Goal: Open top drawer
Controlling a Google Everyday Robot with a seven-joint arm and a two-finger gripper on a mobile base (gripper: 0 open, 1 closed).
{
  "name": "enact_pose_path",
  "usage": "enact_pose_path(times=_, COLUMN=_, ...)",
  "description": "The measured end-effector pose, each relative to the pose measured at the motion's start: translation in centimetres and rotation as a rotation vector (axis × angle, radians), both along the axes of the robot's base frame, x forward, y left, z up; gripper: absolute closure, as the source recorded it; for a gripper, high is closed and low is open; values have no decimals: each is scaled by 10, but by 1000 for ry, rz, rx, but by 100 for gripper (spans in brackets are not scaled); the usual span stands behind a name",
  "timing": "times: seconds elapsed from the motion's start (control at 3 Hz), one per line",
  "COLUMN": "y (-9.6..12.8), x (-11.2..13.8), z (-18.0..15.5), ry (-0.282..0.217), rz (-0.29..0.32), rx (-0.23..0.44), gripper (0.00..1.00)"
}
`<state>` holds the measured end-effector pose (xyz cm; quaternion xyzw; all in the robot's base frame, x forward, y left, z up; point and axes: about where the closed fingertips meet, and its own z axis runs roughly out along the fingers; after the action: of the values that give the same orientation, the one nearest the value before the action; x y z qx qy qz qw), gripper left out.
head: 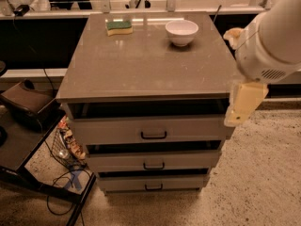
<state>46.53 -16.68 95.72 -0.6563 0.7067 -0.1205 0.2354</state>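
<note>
The grey cabinet has three drawers. The top drawer (113, 129) has the tallest front and a small black bar handle (154, 135). Its front stands slightly out from the cabinet, with a dark gap above it under the cabinet top (141, 69). My gripper (243, 105), cream-coloured on a white arm, hangs at the cabinet's front right corner, level with the right end of the top drawer's front. It holds nothing that I can see and is well right of the handle.
A green-and-yellow sponge (119, 27) and a white bowl (181, 32) sit at the back of the cabinet top. Two shorter drawers (153, 161) lie below. A dark cart (23, 140), cables and clutter (66, 147) stand at the left. Speckled floor (263, 182) is at the right.
</note>
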Motion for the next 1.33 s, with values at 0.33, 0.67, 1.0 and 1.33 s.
enact_pose_path(times=0.33, y=23, x=-1, z=-47, ry=-21, rz=21, rx=-23, gripper=0)
enact_pose_path(times=0.67, y=51, x=-4, z=-118, ry=32, rz=50, rx=-50, gripper=0)
enact_pose_path(times=1.0, y=76, x=-3, z=-192, ry=112, rz=65, rx=-101, gripper=0)
enact_pose_path(times=1.33, y=76, x=-3, z=-192, ry=112, rz=65, rx=-100, gripper=0)
